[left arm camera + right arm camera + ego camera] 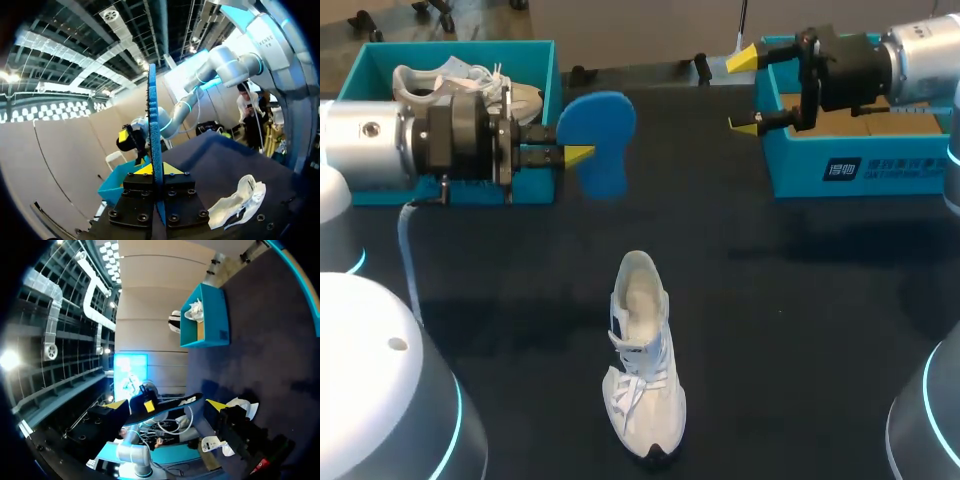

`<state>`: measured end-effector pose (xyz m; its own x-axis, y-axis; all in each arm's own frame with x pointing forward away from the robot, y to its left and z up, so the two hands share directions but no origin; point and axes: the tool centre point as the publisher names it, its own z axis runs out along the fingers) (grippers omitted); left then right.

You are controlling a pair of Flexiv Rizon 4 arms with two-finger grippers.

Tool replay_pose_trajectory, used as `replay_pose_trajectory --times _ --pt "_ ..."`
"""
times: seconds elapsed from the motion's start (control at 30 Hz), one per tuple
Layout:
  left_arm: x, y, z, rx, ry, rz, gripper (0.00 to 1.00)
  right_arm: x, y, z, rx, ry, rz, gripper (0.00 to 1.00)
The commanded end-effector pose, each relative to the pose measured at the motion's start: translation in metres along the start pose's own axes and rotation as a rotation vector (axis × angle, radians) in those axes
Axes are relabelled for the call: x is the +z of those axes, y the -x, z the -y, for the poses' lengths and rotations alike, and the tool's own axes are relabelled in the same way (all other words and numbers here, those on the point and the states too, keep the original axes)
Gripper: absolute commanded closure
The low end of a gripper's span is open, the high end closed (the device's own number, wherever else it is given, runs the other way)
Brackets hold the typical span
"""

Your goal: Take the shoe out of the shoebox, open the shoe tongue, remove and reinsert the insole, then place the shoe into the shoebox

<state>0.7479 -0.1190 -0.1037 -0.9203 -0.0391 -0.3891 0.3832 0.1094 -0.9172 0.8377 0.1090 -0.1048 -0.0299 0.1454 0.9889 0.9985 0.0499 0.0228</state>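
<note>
Head view: left gripper clamped on blue insole, held aloft. Shoe stands on table, well apart. Right gripper spread, empty.
Left wrist view: insole edge-on; thin grip might slip.
Right wrist view: shoe unsteadied, may tip at reinsertion.

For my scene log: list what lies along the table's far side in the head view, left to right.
First the left shoebox holding a shoe → blue insole → right arm's fingers → right shoebox.
</note>
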Motion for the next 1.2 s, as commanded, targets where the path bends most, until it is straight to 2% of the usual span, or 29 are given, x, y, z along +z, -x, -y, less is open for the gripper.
replay_pose_trajectory --times 0.03,0.1,0.27,0.37,0.43,0.83,1.2 --pt "0.001 0.001 0.004 -0.209 0.04 -0.008 1.0 0.001 0.0 0.0 0.001 0.001 0.002 0.0" --pt "0.003 0.0 0.001 -0.412 0.036 -0.019 1.0 0.001 0.0 0.0 0.001 0.001 0.002 0.0" --pt "0.008 -0.011 -0.001 -0.732 0.006 -0.081 1.0 0.001 0.0 0.0 0.001 0.001 0.002 0.0" --pt "0.012 -0.018 -0.007 -1.137 -0.036 -0.124 1.0 0.001 0.0 0.0 0.001 0.001 0.002 0.0" --pt "0.015 -0.022 -0.017 -1.531 -0.103 -0.25 1.0 0.001 0.0 0.0 0.001 0.001 0.002 0.0" --pt "0.015 -0.022 -0.017 -1.531 -0.103 -0.25 1.0 0.001 0.0 0.0 0.001 0.001 0.002 0.0" --pt "0.02 -0.025 -0.037 -1.803 -0.118 -0.289 1.0 0.001 0.0 0.0 0.001 0.001 0.002 0.0"
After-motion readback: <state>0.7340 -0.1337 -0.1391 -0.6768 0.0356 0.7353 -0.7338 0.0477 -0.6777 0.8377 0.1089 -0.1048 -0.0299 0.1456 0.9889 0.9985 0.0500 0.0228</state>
